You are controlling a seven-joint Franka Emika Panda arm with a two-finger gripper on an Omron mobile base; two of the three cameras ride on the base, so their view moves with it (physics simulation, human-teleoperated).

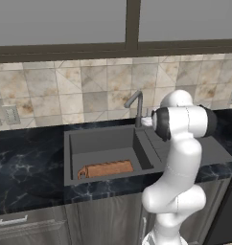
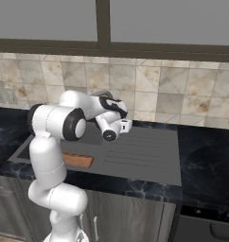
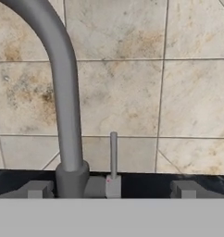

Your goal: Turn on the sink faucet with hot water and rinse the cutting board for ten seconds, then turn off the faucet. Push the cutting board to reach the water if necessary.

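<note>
The dark grey faucet (image 1: 138, 109) rises at the back rim of the sink (image 1: 103, 143). In the hand view its gooseneck (image 3: 64, 92) stands close ahead, and its thin side lever (image 3: 113, 155) points straight up from the base. My gripper (image 3: 111, 189) is open, with its fingertips (image 3: 37, 189) set wide on either side of the lever and base and touching neither. The reddish-brown cutting board (image 1: 106, 169) lies flat along the basin's front wall, with its loop handle to the left. Water is out of view.
A ribbed drainboard (image 2: 135, 153) extends right of the basin. Black marble counter (image 1: 27, 162) lies on both sides, and a tiled wall (image 1: 89, 91) stands close behind the faucet. Outlets (image 1: 11, 115) sit on the wall at left. My arm (image 1: 182, 158) stands before the sink's right part.
</note>
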